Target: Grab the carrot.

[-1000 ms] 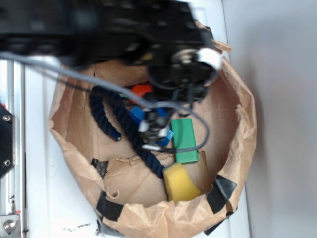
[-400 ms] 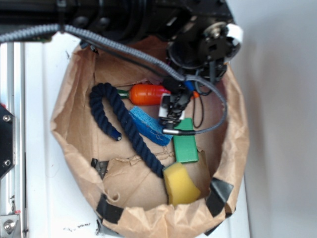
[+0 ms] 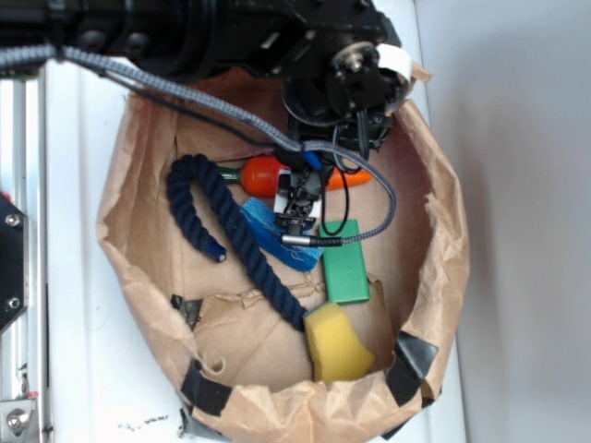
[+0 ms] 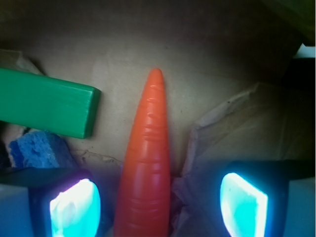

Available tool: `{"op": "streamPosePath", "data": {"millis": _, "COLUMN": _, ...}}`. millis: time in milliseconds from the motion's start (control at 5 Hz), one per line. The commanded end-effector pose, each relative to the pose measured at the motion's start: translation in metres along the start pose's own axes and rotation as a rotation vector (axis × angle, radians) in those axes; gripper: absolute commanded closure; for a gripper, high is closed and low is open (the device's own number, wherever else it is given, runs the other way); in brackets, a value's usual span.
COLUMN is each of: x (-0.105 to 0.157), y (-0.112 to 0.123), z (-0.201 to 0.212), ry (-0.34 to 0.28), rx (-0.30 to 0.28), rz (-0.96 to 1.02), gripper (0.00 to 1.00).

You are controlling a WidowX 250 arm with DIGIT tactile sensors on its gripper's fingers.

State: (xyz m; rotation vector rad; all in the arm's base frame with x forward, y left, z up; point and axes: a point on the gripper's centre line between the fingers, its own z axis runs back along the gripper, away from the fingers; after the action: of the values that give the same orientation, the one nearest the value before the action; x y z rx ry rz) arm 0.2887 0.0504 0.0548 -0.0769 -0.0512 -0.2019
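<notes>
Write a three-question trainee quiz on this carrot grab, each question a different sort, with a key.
1. True or false: in the wrist view the carrot lies between the two pads of the gripper.
2. Multiple choice: which thing lies nearest the carrot's tip in the wrist view? A) green block B) yellow sponge wedge C) dark blue rope
3. Fill in: everything sits inside a crumpled brown ____.

Key: 1 true; 2 A; 3 paper bag.

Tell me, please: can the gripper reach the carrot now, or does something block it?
Probably yes. In the wrist view the carrot lies between the open jaws of the gripper with nothing across it. The green block lies off to one side, apart from it.
</notes>
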Motion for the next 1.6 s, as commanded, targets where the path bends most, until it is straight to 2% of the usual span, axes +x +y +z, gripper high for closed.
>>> {"op": "streamPosePath", "data": {"millis": 0, "x": 0.016, "y": -0.003, "z": 0.003, "ry": -0.045, "rx": 0.012, "rz": 0.034, "gripper": 0.0}}
{"op": "streamPosePath", "data": {"millis": 600, "x": 0.032, "y": -0.025, "z": -0.038, "ry": 0.017, "rx": 0.101, "rz": -0.005, "gripper": 0.0}}
{"op": "streamPosePath", "data": {"millis": 800, "x": 0.031, "y": -0.027, "z": -0.041, "ry": 0.015, "rx": 0.101, "rz": -0.001, "gripper": 1.0}}
{"op": "streamPosePath", "data": {"millis": 1200, "x": 0.027, "y": -0.028, "z": -0.04, "ry": -0.002, "rx": 0.114, "rz": -0.004, "gripper": 1.0}}
{"op": "streamPosePath", "data": {"millis": 1400, "x": 0.027, "y": -0.028, "z": -0.013, "ry": -0.01, "rx": 0.076, "rz": 0.024, "gripper": 1.0}}
